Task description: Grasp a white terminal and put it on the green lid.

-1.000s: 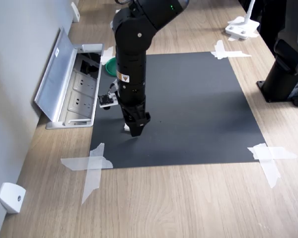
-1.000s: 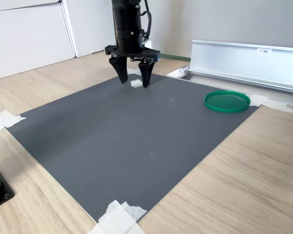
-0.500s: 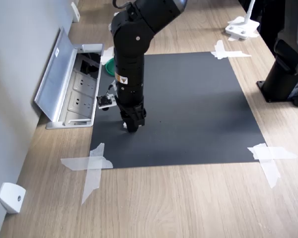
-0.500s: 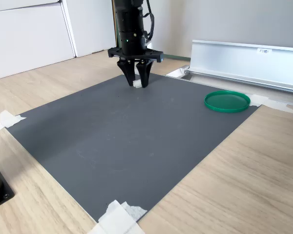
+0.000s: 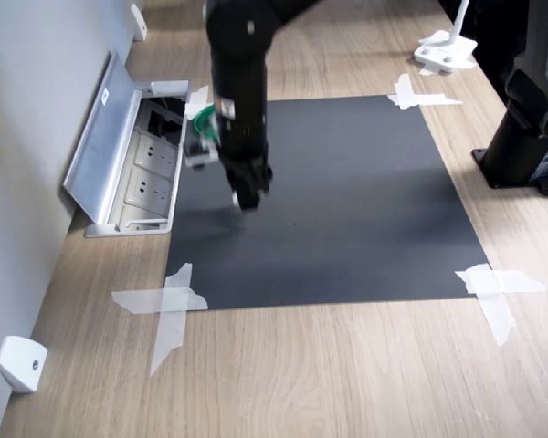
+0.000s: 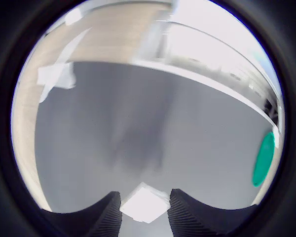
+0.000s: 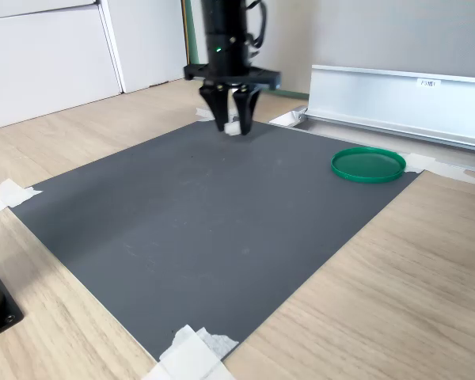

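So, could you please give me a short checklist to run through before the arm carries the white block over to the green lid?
1. White block sits between the gripper fingers: ok.
2. Block lifted off the black mat: ok, as the second exterior view suggests.
3. Grip firm enough for travel: cannot tell.
4. Green lid empty and flat on the mat: ok.
5. Mat between gripper and lid free of obstacles: ok.

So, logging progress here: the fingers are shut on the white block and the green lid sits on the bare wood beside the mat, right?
Not quite. The fingers do grip the white block, but the green lid sits on the dark mat, near its corner, as the second exterior view shows.
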You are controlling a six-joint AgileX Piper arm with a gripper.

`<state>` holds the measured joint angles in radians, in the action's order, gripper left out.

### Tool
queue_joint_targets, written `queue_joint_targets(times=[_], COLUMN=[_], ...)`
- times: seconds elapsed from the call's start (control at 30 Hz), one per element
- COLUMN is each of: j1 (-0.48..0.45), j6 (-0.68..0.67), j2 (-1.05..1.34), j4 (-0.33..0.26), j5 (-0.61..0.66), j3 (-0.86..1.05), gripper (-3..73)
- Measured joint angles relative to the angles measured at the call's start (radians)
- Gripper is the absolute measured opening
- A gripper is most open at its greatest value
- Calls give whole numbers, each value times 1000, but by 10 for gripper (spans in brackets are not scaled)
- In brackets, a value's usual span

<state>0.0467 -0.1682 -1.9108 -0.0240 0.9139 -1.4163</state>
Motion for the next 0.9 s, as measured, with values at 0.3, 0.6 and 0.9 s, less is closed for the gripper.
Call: queue_joint_targets(times=[0.3,0.6,0.9], j1=[-246,-341,-341], j6=[-156,-232,-250], j2=[9,-65,-138], j4=[43,57,47], j5=[-24,-93,-108], j3=[-1,-85,-146], gripper=[372,372,372])
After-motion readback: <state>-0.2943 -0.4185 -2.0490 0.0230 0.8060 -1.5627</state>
